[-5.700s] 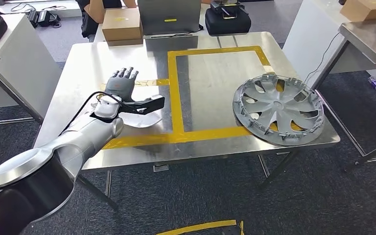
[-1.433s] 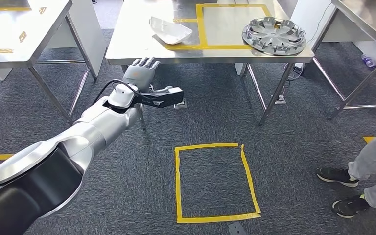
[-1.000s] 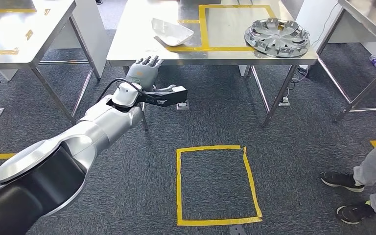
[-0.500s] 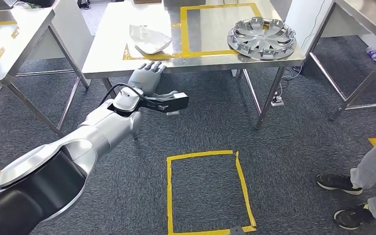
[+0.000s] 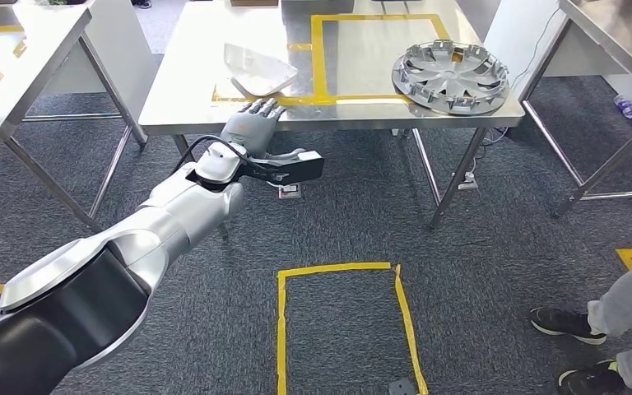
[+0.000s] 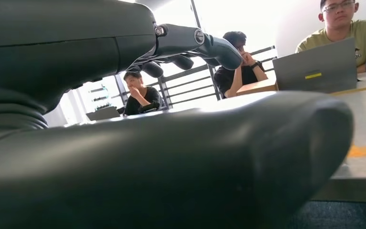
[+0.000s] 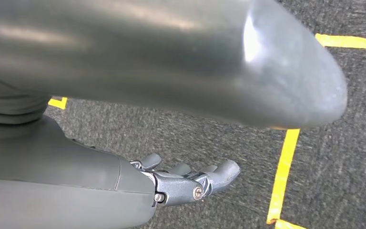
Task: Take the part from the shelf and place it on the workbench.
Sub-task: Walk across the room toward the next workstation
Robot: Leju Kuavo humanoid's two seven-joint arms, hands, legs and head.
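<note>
Head view: the left robot hand (image 5: 251,130) is seen open and empty, fingers spread, before the worktop (image 5: 189,99). The part (image 5: 257,69) is laid on it. The right robot hand (image 7: 190,181) is seen empty, fingers loosely apart.

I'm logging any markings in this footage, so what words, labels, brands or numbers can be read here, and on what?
No text can be read in any view.
Laptop: a small yellow sticker on the lid, with no lettering that can be made out.
Hubcap: no brand or number legible.
White part: no marking visible.
Yellow tape on the workbench and on the floor is plain, with no writing.
</note>
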